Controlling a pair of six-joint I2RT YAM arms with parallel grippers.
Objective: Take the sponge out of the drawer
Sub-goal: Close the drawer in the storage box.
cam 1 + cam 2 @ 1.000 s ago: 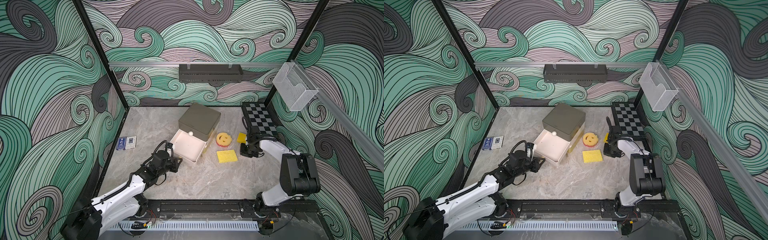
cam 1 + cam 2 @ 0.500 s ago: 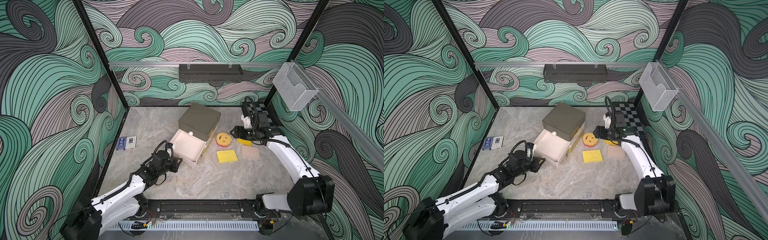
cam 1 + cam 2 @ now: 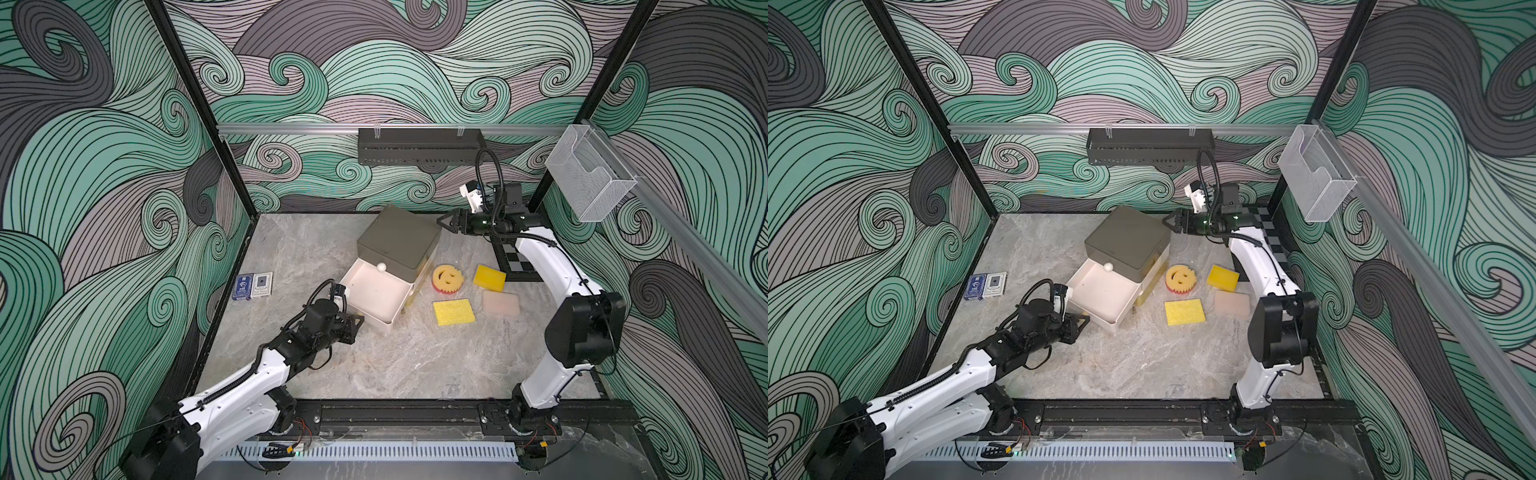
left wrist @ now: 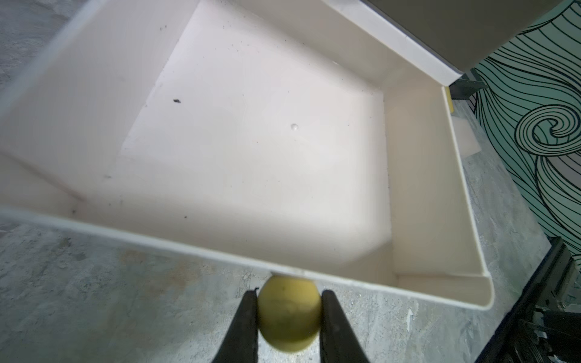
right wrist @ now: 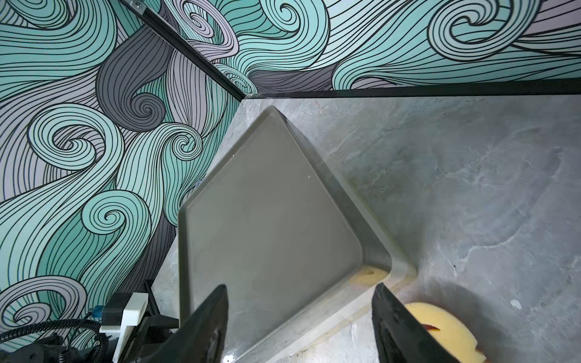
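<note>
The grey-topped drawer cabinet (image 3: 399,243) stands mid-table with its lower white drawer (image 3: 374,293) pulled out; the tray holds nothing (image 4: 251,141). My left gripper (image 3: 358,322) (image 4: 288,301) is shut on the drawer's yellow-green knob (image 4: 288,317). A pale pink sponge (image 3: 500,302) (image 3: 1232,304) lies on the table right of the drawer, beside a flat yellow sponge (image 3: 454,312), a thick yellow one (image 3: 489,277) and a round smiley sponge (image 3: 447,279) (image 5: 440,327). My right gripper (image 3: 446,220) (image 5: 300,287) hovers open over the cabinet's far right corner, holding nothing.
Two playing-card boxes (image 3: 252,285) lie near the left wall. A checkerboard (image 3: 515,262) sits under my right arm at the right. On the back wall hangs a black shelf (image 3: 419,147), and a clear mesh bin (image 3: 590,178) on the right rail.
My right arm rose from the table beside the sponges and swung back over the cabinet, its jaws opening; the pink sponge now lies uncovered on the table. The left arm has not moved.
</note>
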